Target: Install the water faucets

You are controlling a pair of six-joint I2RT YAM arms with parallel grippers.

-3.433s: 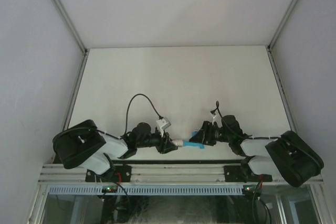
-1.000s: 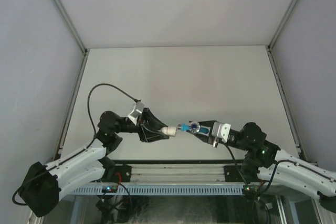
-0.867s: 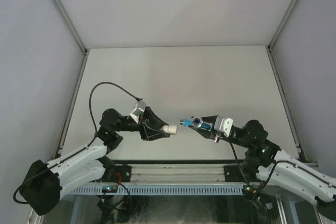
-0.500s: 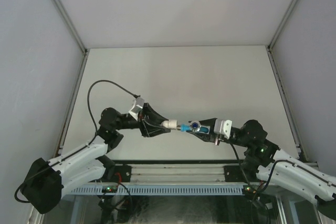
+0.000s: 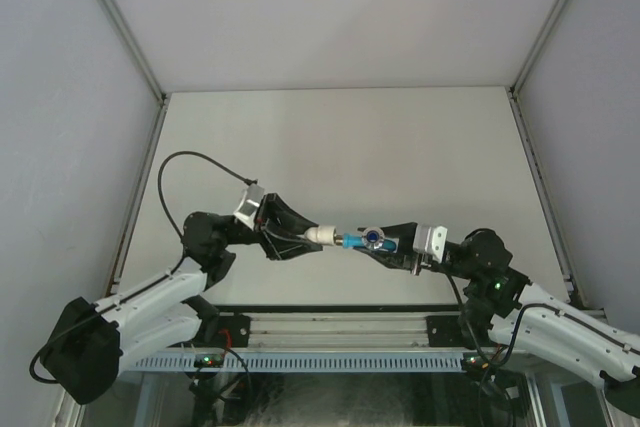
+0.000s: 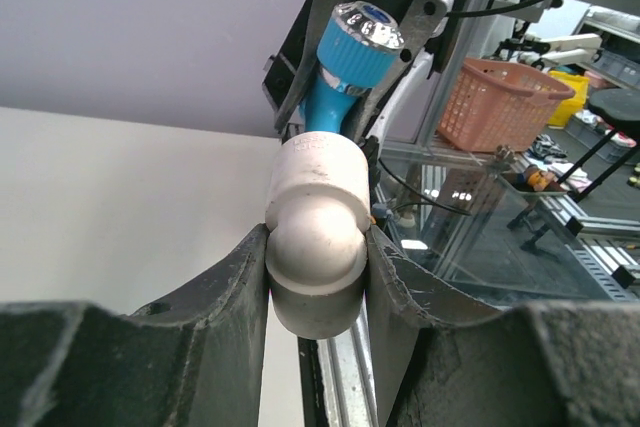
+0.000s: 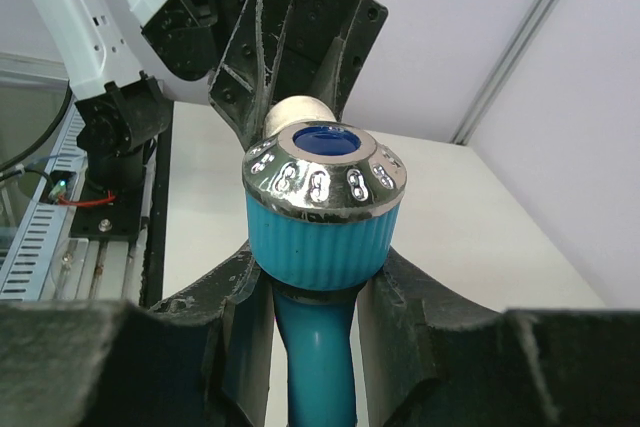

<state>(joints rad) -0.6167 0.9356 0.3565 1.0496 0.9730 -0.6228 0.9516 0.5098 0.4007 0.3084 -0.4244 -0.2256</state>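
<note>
In the lower middle of the top view, the left tool (image 5: 298, 238) is clamped on a white-grey pipe fitting (image 5: 320, 236). Its wrist view shows both black fingers (image 6: 235, 282) pressed against the rounded sides of the fitting (image 6: 318, 217), at centre frame.

Just to the right in the top view, the right tool (image 5: 392, 244) is closed on the water faucet (image 5: 366, 241). In its wrist view the fingers (image 7: 400, 297) grip the blue ribbed body (image 7: 322, 232) just under the silvery cap with its dark blue centre.

Both pieces are held in the air above the near part of the worktop (image 5: 340, 147). They lie in one line, with the faucet's end meeting the open end of the fitting. How far it sits inside cannot be told. From the left wrist, the faucet (image 6: 350, 57) rises straight behind the fitting; from the right wrist, the fitting (image 7: 298, 109) shows just past the cap.

The worktop is a plain pale surface filling the middle of the top view. Grey-white walls with metal corner posts stand at the left, right and top. A slotted aluminium rail (image 5: 340, 332) runs along the bottom edge and carries the arm bases. At the upper right of the left wrist view, an orange basket (image 6: 500, 102) stands beyond a glass panel.
</note>
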